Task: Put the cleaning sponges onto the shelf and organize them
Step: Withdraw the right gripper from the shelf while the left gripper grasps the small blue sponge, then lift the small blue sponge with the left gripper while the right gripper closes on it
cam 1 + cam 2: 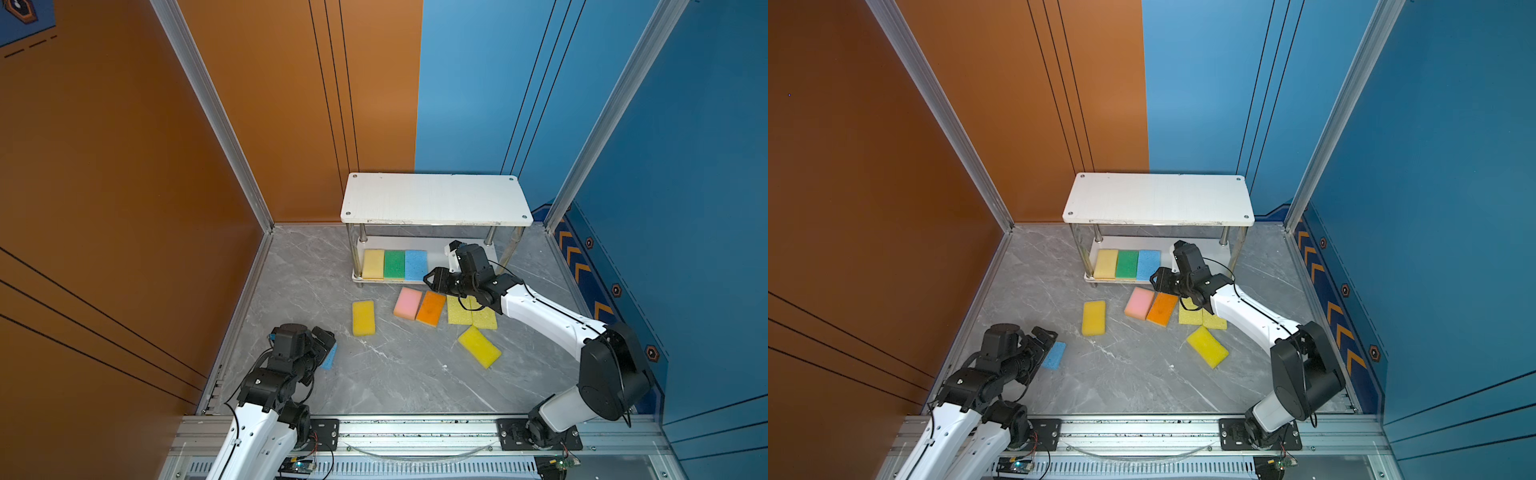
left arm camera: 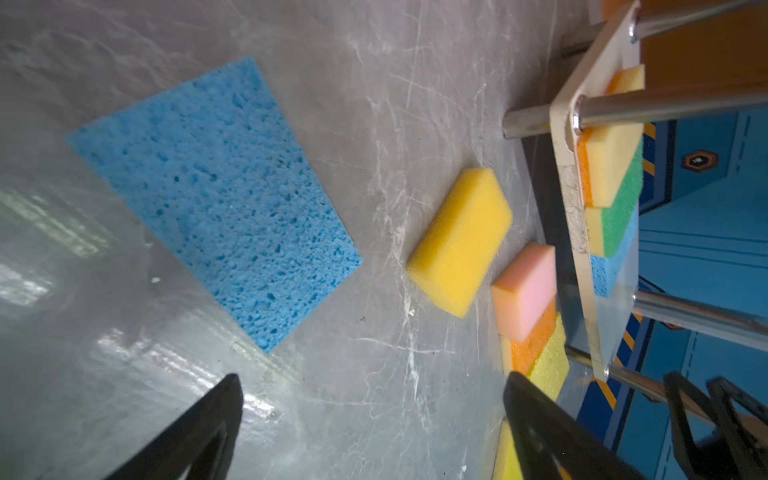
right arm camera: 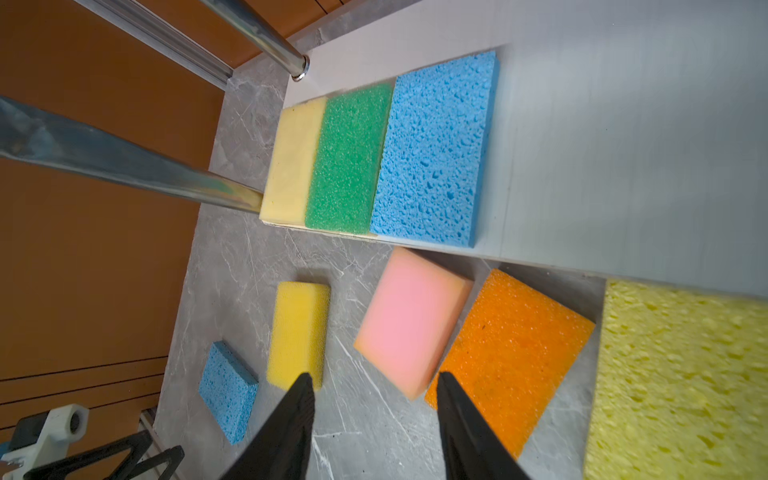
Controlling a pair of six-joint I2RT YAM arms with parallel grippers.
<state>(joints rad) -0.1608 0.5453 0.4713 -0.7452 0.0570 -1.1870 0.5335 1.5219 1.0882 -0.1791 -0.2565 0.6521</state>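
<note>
Left gripper hangs spread, empty, just short of a blue sponge; right gripper parted, holding nothing. Three sponges line the shelf beyond; seemingly seven remain.

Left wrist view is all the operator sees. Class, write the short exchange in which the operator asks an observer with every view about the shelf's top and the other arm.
Operator: What lies up top, beyond my frame?
Observer: Nothing. In both top views the shelf has a bare upper board.
Operator: And the other arm?
Observer: The right gripper has its fingers apart, holding nothing, poised by the pink sponge and orange sponge.
</note>
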